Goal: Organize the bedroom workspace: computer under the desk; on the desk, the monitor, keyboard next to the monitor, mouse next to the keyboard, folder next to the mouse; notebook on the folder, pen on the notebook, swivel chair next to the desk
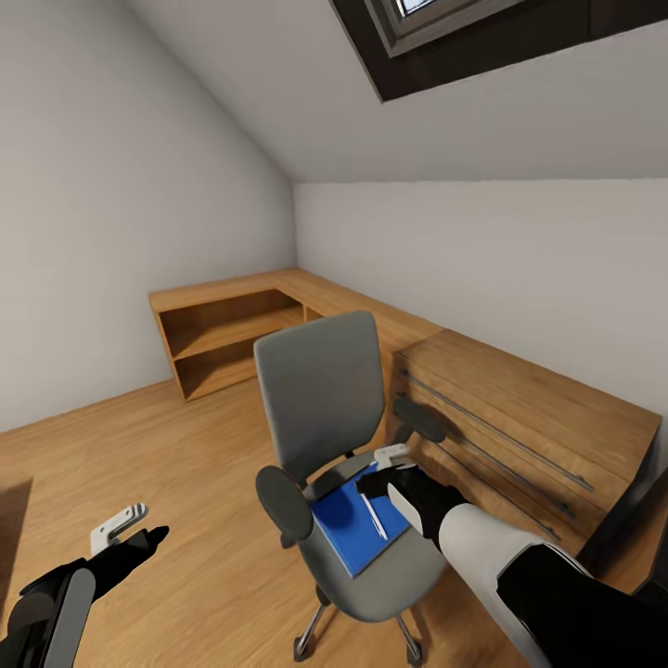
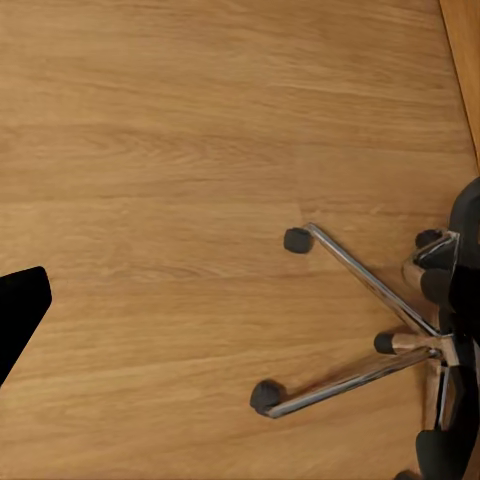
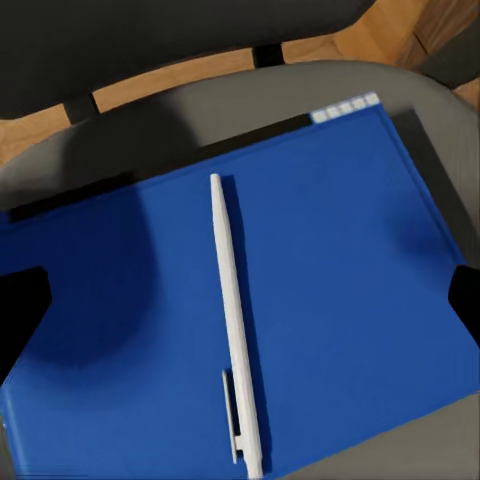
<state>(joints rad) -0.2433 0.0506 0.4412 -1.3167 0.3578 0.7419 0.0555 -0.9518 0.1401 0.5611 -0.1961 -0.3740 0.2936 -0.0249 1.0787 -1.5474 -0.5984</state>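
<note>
So the thing everything hinges on here is the thin white pen (image 3: 236, 330), which is lying flat on the bright blue rectangular folder (image 3: 330, 280), and that folder is sitting on the seat of the grey upholstered swivel chair (image 1: 320, 390) with black armrests and a chrome star base. The right gripper (image 1: 397, 482) is hovering right over the seat, directly above the folder, and in the right wrist view the pen is sitting pretty much centred between the two dark fingertips at the frame edges, so the jaws are standing wide apart with nothing in them. The pen's long axis is running across the folder's shorter span, from the chair-back side toward the seat's front edge, with its clip end pointing toward the front. I'm guessing the fingers are straddling it crosswise, which is what you'd want for a pinch, so the coming move looks like mostly a straight drop. The left gripper (image 1: 125, 529) is hanging well off to the left over the light wooden floor (image 2: 150, 150), looking down at the chair's chrome legs and castors (image 2: 297, 240), so the right arm is clearly the nearer one; I can't really tell how wide the left one is. Behind the chair there's a light wooden dresser (image 1: 520, 417) and low wooden corner shelving (image 1: 232, 325).
</note>
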